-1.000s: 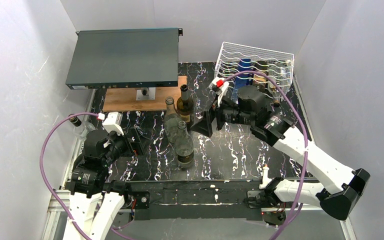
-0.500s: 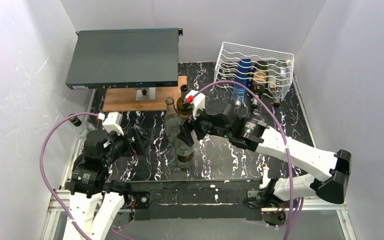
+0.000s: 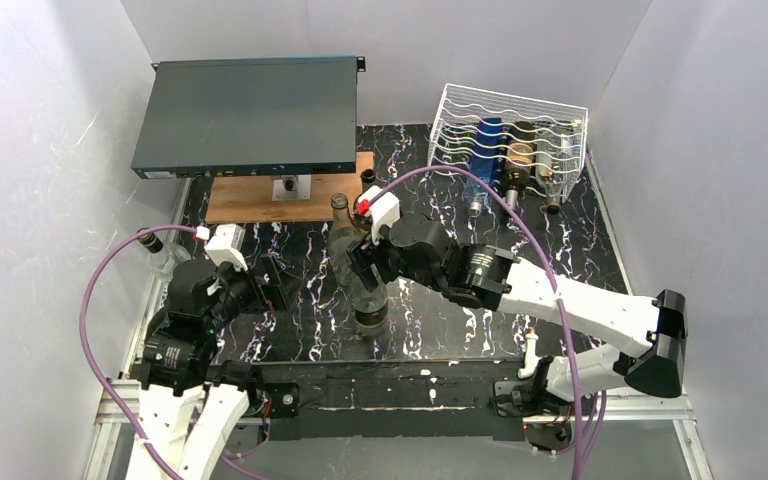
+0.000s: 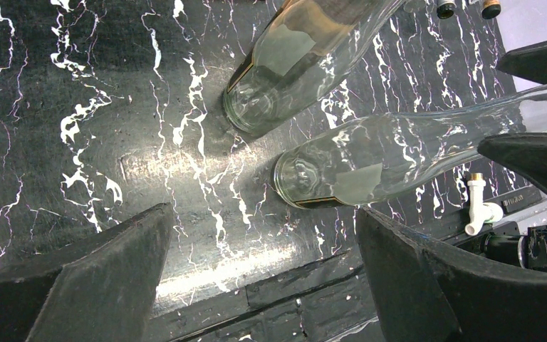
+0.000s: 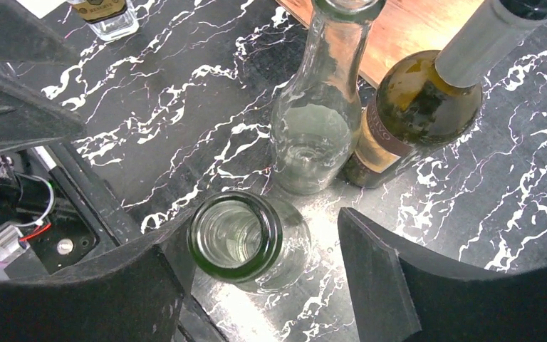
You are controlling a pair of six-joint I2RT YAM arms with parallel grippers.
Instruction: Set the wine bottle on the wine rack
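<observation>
The right tool [image 3: 365, 262] straddles the open neck of the nearest clear bottle [image 5: 235, 234], its jaws still apart and not clamping it. That bottle stands empty on the worktop [image 3: 460, 300], just beside a second clear bottle [image 5: 318, 121] and a foil-capped dark bottle [image 5: 417, 100]. The rack [image 3: 508, 105], at the back right, holds several bottles lying down. The left tool [image 4: 262, 214] is spread wide and empty.

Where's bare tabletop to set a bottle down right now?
Bare tabletop between the left gripper and the standing bottles, and on the right, in front of the rack. Mid-table is crowded: three bottles close together, right gripper straddling the nearest.
</observation>
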